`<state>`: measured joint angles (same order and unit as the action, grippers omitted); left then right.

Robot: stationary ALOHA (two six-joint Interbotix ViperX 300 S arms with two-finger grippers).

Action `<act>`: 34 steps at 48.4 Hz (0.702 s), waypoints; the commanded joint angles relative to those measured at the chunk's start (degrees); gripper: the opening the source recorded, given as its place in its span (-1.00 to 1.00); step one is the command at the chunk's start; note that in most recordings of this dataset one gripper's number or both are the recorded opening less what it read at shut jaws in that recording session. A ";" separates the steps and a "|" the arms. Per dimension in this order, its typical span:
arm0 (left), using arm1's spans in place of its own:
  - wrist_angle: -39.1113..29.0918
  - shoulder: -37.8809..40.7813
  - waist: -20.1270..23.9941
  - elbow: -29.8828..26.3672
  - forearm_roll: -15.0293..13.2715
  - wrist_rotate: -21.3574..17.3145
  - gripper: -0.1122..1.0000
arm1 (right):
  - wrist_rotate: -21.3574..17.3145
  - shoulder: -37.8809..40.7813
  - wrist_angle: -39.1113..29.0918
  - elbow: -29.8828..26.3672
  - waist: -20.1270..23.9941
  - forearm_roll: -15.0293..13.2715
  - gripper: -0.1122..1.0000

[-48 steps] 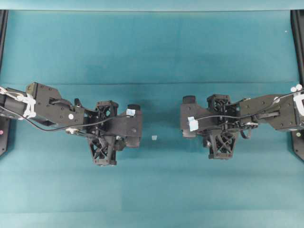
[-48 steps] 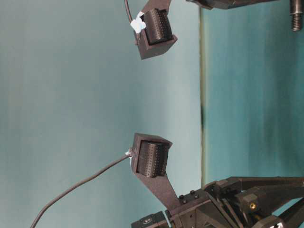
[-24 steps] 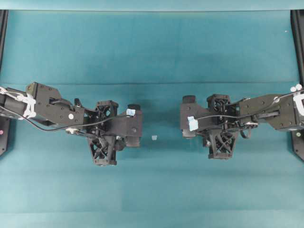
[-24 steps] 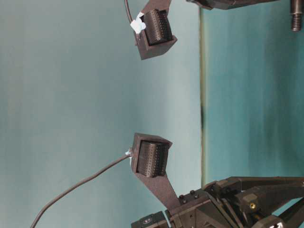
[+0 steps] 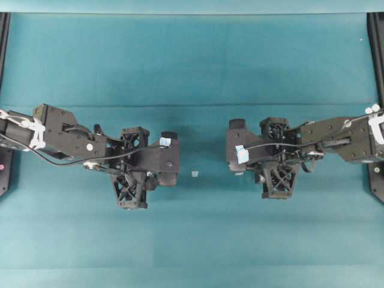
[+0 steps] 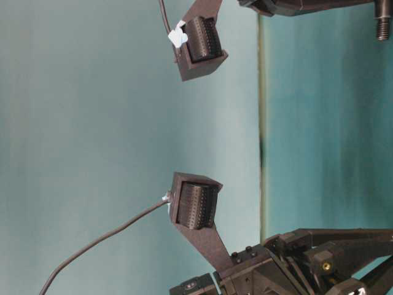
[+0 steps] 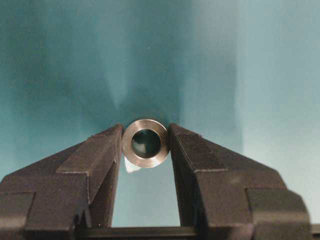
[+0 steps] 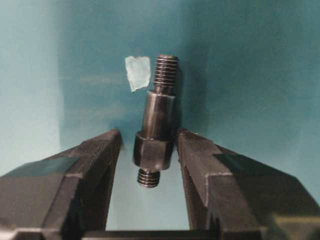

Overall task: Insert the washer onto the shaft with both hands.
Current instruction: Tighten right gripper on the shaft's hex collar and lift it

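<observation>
In the left wrist view the washer, a small silvery ring with a dark hole, sits pinched between the black fingers of my left gripper, its hole facing the camera. The right wrist view shows the shaft, dark grey and stepped with threaded ends, lying level along the mat; my right gripper's fingers stand either side of its hexagonal collar, not shut on it. From overhead, the left gripper and right gripper face each other across a gap, and both parts are hidden under the arms. A threaded shaft end shows in the table-level view.
A small pale tape scrap lies on the teal mat between the two grippers, and another beside the shaft tip. Black frame rails run along both side edges.
The right arm has shifted slightly to the left and upward in the overhead view. The left arm and the washer have not moved.
</observation>
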<state>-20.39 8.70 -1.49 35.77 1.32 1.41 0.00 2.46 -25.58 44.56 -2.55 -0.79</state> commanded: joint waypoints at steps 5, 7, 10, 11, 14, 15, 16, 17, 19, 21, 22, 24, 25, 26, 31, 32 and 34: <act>-0.09 -0.44 -0.09 -0.26 0.00 0.09 -0.14 | 0.88 1.23 0.35 -0.26 -2.81 0.53 -0.67; -0.09 -0.44 -0.09 -0.26 0.18 0.09 -0.14 | 0.88 1.23 0.35 -0.18 -2.81 0.97 -0.67; -0.09 -0.44 -0.09 -0.18 0.18 0.18 -0.14 | 0.88 1.23 0.44 0.00 -2.81 1.41 -0.67; -0.09 -0.35 -0.09 -0.26 0.18 0.18 -0.14 | 0.88 1.14 0.53 0.00 -2.81 1.49 -0.68; -0.09 -0.35 -0.09 -0.18 0.18 0.18 -0.14 | 0.88 1.05 0.53 0.09 -2.81 1.49 -0.70; -0.09 -0.35 -0.09 -0.26 0.18 0.18 -0.14 | 0.88 0.97 0.53 0.09 -2.81 1.49 -0.71; -0.09 -0.44 -0.09 -0.26 0.18 0.18 -0.14 | 0.88 0.97 0.44 0.18 -2.81 1.49 -0.71; -0.09 -0.44 -0.09 -0.26 0.18 0.18 -0.14 | 0.88 0.97 0.44 0.18 -2.81 1.58 -0.72; -0.09 -0.44 -0.09 -0.26 0.18 0.18 -0.14 | 0.79 0.88 0.35 0.26 -2.81 1.67 -0.73; -0.09 -0.44 -0.09 -0.26 0.00 0.18 -0.14 | 0.70 0.88 0.35 0.26 -2.81 1.67 -0.75; -0.09 -0.44 -0.09 -0.26 0.18 0.18 -0.14 | 0.70 0.88 0.35 0.26 -2.81 1.67 -0.76; -0.09 -0.44 -0.09 -0.26 0.18 0.18 -0.14 | 0.70 0.79 0.35 0.44 -2.72 1.85 -0.77; -0.09 -0.44 -0.09 -0.26 0.18 0.18 -0.14 | 0.70 0.79 0.35 0.44 -2.72 1.85 -0.77; -0.09 -0.44 -0.09 -0.26 0.18 0.18 -0.14 | 0.70 0.70 0.35 0.53 -2.72 1.93 -0.77; -0.09 -0.44 -0.09 -0.26 0.18 0.18 -0.14 | 0.62 0.44 0.44 0.79 -2.37 1.93 -0.77; -0.09 -0.44 -0.09 -0.26 0.18 0.18 -0.14 | 0.53 0.44 0.53 0.79 -2.37 2.02 -0.78; -0.09 -0.44 -0.09 -0.26 0.18 0.18 -0.14 | 0.44 0.35 0.44 0.97 -2.11 2.02 -0.78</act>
<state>-20.30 8.70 -1.49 35.77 1.32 1.49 0.09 2.46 -25.14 44.82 -3.43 1.49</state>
